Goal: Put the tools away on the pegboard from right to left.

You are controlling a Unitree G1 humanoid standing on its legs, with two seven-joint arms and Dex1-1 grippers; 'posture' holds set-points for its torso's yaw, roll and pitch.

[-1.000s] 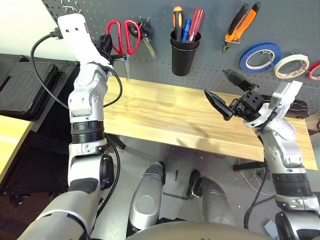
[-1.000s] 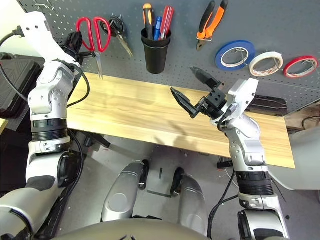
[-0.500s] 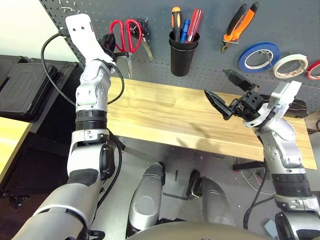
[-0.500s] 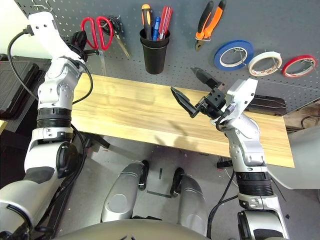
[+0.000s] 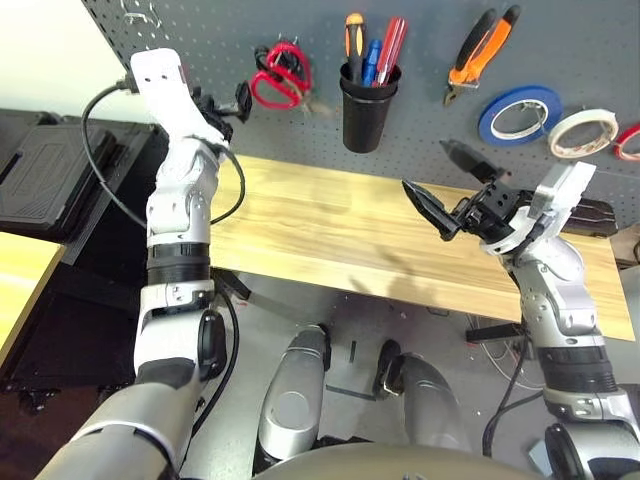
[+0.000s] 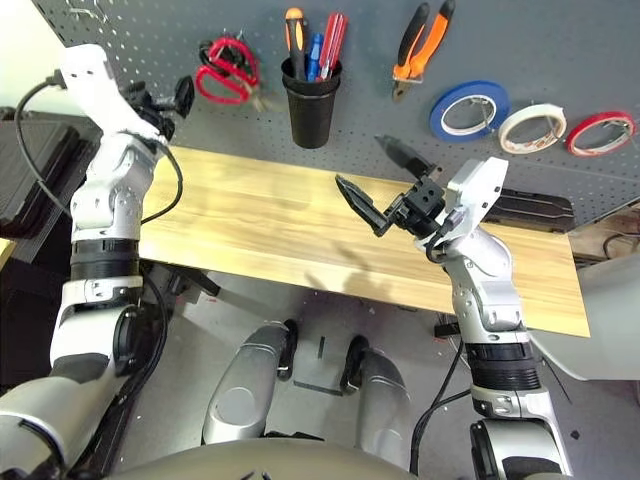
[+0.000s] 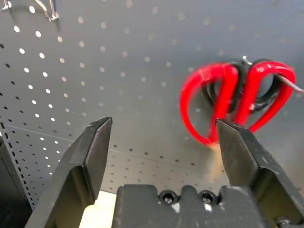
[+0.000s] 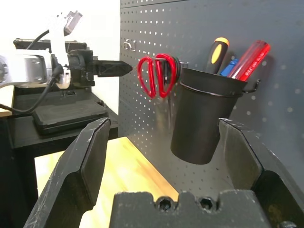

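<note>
The red-handled scissors hang on a hook of the dark grey pegboard, blurred in the left wrist view. My left gripper is open just to their left, a little off the board, touching nothing; its fingers stand wide apart. The orange-and-black screwdriver stands in the black cup. The pliers and the cream-white tape roll hang further right. My right gripper is open and empty above the bench.
Black-handled scissors hang behind the red ones. A blue tape roll and a red one hang beside the cream roll. The light wooden bench top runs below the board. A black case lies at the left.
My left gripper has opened and let go of the red scissors. The scissors now hang on the hook, swinging. The right arm has hardly moved.
</note>
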